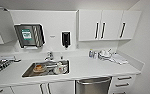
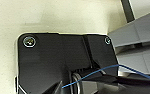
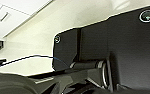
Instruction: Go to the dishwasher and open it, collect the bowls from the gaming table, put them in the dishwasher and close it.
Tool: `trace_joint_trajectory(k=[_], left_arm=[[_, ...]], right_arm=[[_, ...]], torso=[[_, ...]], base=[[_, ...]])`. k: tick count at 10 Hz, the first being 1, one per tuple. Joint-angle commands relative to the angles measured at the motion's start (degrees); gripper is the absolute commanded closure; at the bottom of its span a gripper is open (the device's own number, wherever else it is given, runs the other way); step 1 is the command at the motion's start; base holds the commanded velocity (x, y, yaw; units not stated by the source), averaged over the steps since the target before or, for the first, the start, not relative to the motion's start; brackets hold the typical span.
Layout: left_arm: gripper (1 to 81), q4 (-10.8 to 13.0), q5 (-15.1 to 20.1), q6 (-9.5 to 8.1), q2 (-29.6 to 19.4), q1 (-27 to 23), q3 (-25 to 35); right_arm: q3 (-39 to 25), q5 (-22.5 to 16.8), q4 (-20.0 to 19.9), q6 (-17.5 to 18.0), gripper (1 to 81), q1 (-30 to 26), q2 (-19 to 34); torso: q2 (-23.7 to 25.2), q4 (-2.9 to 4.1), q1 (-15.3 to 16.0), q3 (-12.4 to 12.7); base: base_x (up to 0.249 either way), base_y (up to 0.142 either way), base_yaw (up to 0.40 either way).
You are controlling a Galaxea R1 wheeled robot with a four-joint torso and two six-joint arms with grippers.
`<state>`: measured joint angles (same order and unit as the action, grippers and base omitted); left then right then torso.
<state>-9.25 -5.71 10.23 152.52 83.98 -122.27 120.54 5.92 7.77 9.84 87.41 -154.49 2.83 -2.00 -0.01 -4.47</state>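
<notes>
Stainless dishwasher [image 1: 93, 86] shut, under white counter [image 1: 91, 68], right of sink [image 1: 46, 68] holding dishes. Wall cabinets [image 1: 108, 24] above. Claw state on either arm: cannot tell.

One stainless dishwasher [image 1: 93, 86] under the white counter [image 1: 91, 68], one sink [image 1: 46, 68], three upper cabinet doors [image 1: 108, 25] with dark handles, one paper towel dispenser [image 1: 29, 35], one soap dispenser [image 1: 65, 39]
</notes>
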Motion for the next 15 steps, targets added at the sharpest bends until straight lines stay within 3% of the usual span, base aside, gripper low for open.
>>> trace_joint_trajectory(k=[1, 15], left_arm=[[1.0, -0.42, 3.16, -0.12, -1.16, -2.99, 0.72], [1.0, -0.33, 3.16, -0.12, -1.07, -2.99, 0.89]], right_arm=[[-0.40, -2.76, 0.85, -0.17, 1.0, -2.81, 0.39], [0.39, -2.76, 0.94, -0.17, 1.0, -2.98, 0.12]], torso=[[0.00, 0.00, 0.01, 0.00], [-0.02, 0.00, 0.01, 0.00]], base=[[0.134, 0.000, 0.000], [0.124, 0.000, 0.000]])
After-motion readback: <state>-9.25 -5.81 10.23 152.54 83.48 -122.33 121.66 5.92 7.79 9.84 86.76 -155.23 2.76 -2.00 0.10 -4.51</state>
